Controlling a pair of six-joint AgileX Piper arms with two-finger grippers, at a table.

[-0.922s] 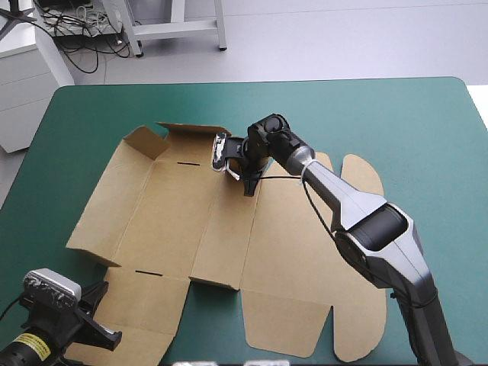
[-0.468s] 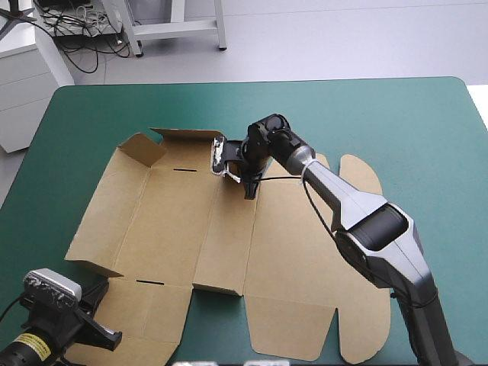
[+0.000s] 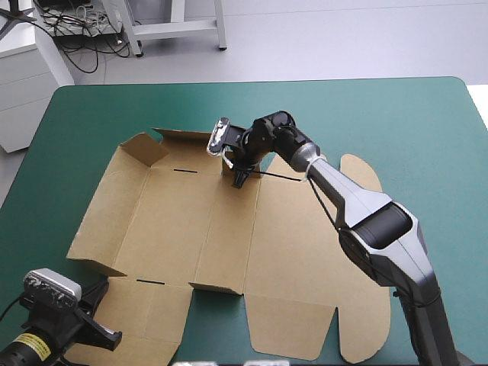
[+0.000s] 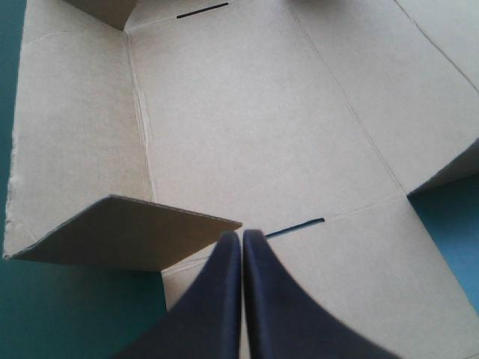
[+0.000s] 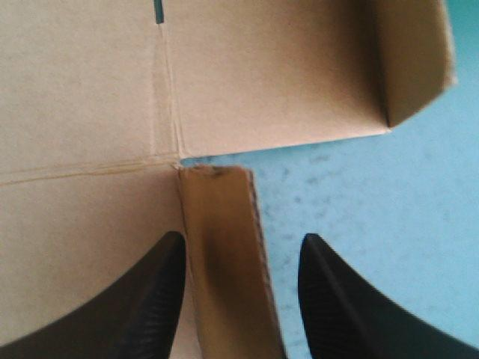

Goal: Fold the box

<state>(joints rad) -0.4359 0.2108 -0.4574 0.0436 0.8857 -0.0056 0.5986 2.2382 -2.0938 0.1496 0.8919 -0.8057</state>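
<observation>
Overall: the box [image 3: 175, 221] is a cut sheet of brown board lying mostly flat on the teal-green counter [image 3: 396, 122].
Box position: it covers the left and middle of the counter, with its rounded tabs reaching toward the right side and the near edge.
Raised parts: along the far edge a long flap [image 3: 187, 137] stands up, and beside it the corner flap [image 3: 141, 149] at the far left is tilted up too.
Right claw [image 3: 239, 180]: it is at the far edge of the sheet, near the middle of the counter, pointing down at the board.
Right claw state: its black fingers stand well apart and clamp nothing. A narrow flap [image 5: 224, 262] stands upright between them. Whether either finger touches it cannot be told.
Left claw [image 4: 242, 233]: it sits low over the near-left corner of the sheet.
Left claw state: its black fingers are pressed together into one point and hold nothing.
Ahead of left claw: a short dark slot [image 4: 296, 226] in a crease lies just past the tips.
Beside left claw: a side flap [image 4: 127, 232] is lifted at a slant off the counter.
</observation>
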